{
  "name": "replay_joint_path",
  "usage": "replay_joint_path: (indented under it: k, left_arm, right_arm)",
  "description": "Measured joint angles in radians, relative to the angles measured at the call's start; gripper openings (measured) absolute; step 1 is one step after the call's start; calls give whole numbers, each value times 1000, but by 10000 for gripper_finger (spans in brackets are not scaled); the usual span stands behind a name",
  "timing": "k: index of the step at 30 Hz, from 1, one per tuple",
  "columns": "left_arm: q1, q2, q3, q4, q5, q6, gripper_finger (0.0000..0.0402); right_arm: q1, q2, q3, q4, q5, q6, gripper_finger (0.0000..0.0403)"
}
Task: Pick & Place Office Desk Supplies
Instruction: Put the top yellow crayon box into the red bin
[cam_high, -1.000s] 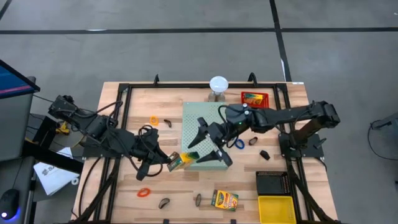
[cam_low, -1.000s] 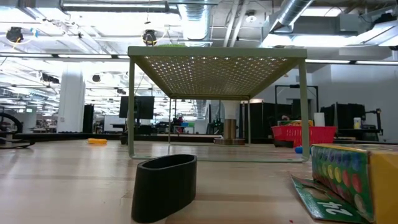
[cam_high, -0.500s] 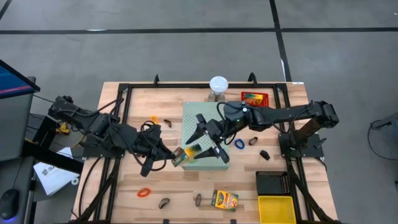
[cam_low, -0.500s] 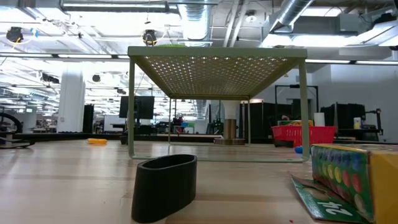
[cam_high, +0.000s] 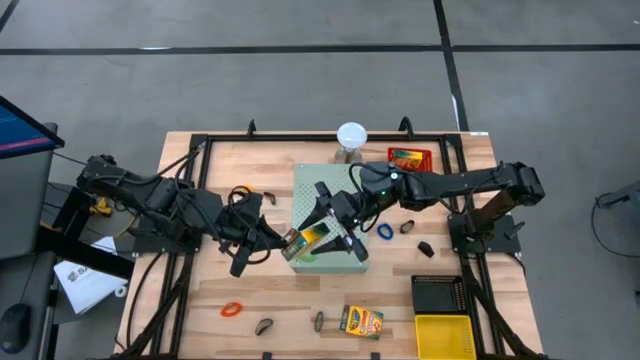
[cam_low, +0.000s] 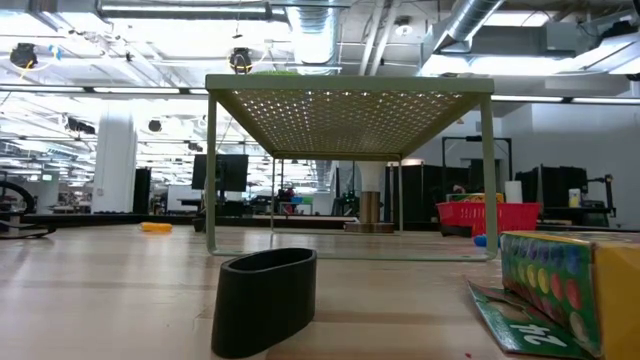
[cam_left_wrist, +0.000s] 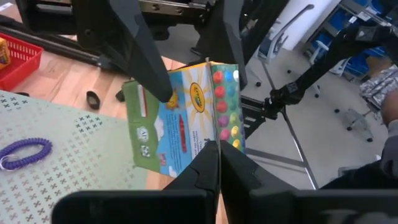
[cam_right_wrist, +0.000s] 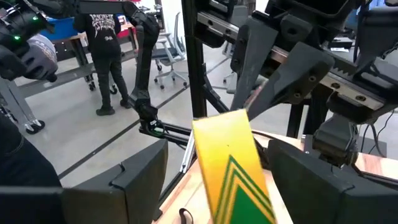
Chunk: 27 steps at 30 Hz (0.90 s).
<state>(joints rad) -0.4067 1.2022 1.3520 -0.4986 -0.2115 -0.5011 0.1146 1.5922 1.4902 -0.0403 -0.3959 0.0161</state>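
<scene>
The left gripper (cam_high: 268, 240) was clamped on a printed card crayon box (cam_high: 307, 240), holding it over the near left corner of the perforated green board (cam_high: 302, 185). The right gripper (cam_high: 335, 225) stood spread wide around the box's far end, fingers (cam_right_wrist: 134, 174) clear of it. The left wrist view showed the box's bright printed face (cam_left_wrist: 186, 118) and a coiled purple band (cam_left_wrist: 22, 154) on the board. The low view showed a black oval clip (cam_low: 265, 298) and a second crayon box (cam_low: 570, 285) on the wooden table (cam_high: 290, 300).
</scene>
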Motion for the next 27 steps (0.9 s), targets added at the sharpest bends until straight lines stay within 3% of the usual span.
replay_joint_path:
  k: [13,27]
  left_arm:
    - [4,0,0,9,1,-1,0]
    - [0,0,0,-2,1,-3,0]
  right_arm:
    - [-4,67,5,38,-22,63,271]
    - [-12,56,63,-128,-26,55,270]
